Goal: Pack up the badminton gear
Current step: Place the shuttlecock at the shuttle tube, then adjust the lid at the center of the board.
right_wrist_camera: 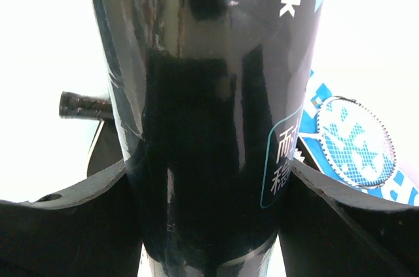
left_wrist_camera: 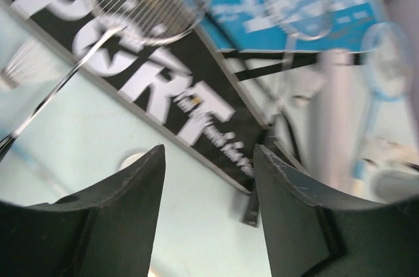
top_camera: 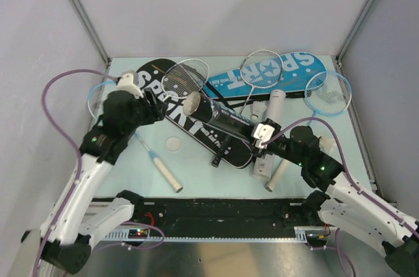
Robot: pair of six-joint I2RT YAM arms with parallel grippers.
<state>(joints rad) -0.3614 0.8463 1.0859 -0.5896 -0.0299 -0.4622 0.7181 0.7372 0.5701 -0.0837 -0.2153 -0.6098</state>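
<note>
— Clamped with the right tool (right_wrist_camera: 206,185) on the black tube (top_camera: 219,116), near one end (pale round end pointing toward the left arm). Slanted across the black cover (top_camera: 226,147), probably to offer that end for loading.
— And on the left?
— Spread wide on the left tool (left_wrist_camera: 209,150), gripping nothing, hovering over the black cover beside the head of a silver racket (top_camera: 185,77) (blurred view).
— Any shuttlecock (left_wrist_camera: 18,66)?
— Possibly: a white feathery smear at the edge of the left wrist view. Cannot tell for sure.
— Rest of the gear?
— Scattered over the bench (top_camera: 131,179), unpacked: blue cover (top_camera: 291,71) at the back, second silver racket (top_camera: 262,71) over it, light-blue racket (top_camera: 329,93) at the far right, second light-blue racket (top_camera: 165,175) under the left arm, white tube (top_camera: 273,113) just beside the right tool, round white lid (top_camera: 173,143) near the black cover.
— In the way?
— Crossed shafts over both covers (awkward to fill either before untangling).
</note>
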